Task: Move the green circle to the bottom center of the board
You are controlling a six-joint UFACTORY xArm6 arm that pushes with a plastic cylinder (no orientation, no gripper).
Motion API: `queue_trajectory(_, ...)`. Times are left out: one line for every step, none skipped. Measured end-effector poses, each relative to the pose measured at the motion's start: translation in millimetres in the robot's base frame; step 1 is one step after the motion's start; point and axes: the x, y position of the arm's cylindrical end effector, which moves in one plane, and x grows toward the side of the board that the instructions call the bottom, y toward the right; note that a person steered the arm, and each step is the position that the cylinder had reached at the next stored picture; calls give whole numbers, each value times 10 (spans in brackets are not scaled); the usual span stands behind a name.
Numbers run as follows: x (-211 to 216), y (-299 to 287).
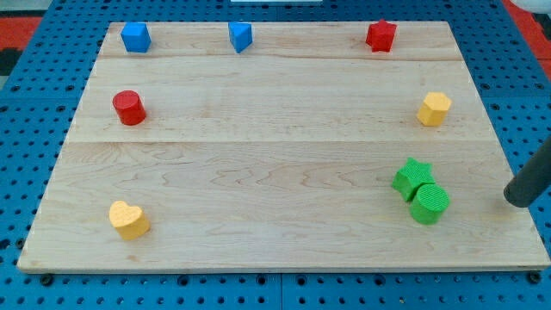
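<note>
Jaws I have none: my arm ends in a dark rod, so nothing opens, closes or grips. My tip [517,203] rests near the board's edge at the view's right, apart from the green circle [430,204], which lies to its left at the lower right of the wooden board [275,146] on the blue desk [26,129]. A green star [413,177] touches the circle from the upper left. Elsewhere: a yellow hexagon [434,108], red star [380,35], blue wedge [240,36], blue cube [136,37], red cylinder [129,107], yellow heart [128,219].
</note>
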Motion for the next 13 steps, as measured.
queue_trajectory(-68, 75)
queue_trajectory(-109, -158)
queue_trajectory(-290, -150)
queue_trajectory(-316, -424)
queue_trajectory(-225, -882)
queue_trajectory(-218, -961)
queue_trajectory(-218, -961)
queue_trajectory(-179, -902)
queue_trajectory(5, -1334)
queue_trajectory(146, -1945)
queue_trajectory(121, -1180)
queue_trajectory(119, -568)
queue_trajectory(775, -581)
